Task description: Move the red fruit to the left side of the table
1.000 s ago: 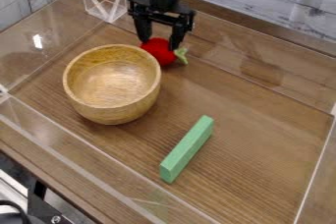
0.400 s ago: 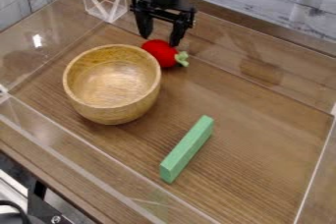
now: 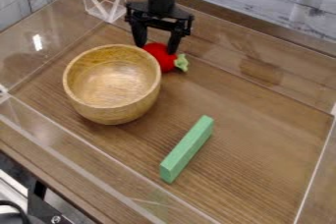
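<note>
The red fruit (image 3: 160,55) lies on the brown table (image 3: 250,110) just behind the wooden bowl's far right rim, its green leafy end pointing right. My gripper (image 3: 157,43) points straight down directly over it, jaws open, with a black finger on each side of the fruit. The fingertips (image 3: 138,39) reach down around the fruit's upper part, and the fruit still rests on the wood.
A wooden bowl (image 3: 113,83) stands left of centre, touching or nearly touching the fruit. A green rectangular block (image 3: 188,148) lies toward the front. Low clear acrylic walls (image 3: 39,130) ring the tabletop.
The gripper has sunk a little over the fruit and rolled slightly about its own axis. The fruit has shifted slightly toward the front; the bowl and block have stayed put.
</note>
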{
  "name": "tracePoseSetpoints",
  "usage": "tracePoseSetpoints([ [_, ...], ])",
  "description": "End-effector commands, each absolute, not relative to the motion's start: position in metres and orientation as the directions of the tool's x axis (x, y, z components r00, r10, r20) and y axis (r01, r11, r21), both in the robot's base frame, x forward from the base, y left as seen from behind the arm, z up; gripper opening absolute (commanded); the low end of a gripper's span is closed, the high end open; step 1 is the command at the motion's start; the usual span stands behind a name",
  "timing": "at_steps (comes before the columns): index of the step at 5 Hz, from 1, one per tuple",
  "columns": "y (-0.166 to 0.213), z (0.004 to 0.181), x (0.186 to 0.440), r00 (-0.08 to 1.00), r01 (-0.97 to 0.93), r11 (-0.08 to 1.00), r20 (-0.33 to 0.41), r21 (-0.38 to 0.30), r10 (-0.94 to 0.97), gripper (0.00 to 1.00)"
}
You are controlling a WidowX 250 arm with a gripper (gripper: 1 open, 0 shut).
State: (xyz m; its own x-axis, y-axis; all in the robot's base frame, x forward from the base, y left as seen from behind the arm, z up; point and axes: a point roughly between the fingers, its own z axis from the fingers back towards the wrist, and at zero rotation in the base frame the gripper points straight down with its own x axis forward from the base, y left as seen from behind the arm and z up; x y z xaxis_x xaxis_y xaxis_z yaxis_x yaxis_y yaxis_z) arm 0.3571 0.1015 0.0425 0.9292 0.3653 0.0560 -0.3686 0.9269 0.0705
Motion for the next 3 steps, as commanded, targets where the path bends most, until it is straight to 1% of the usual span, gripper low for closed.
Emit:
tracePoseSetpoints([
  [1, 0.1019, 0.0587, 0.3671, 0.899, -0.429, 0.901, 0.124, 0.063, 0.42, 1.0],
  [2, 0.1016, 0.0523, 0.3723, 0.87, -0.487, 0.872, 0.126, 0.058, 0.477, 1.0],
  [3, 0.1071, 0.0538, 0.372, 0.873, -0.48, 0.876, 0.127, 0.055, 0.471, 0.0],
])
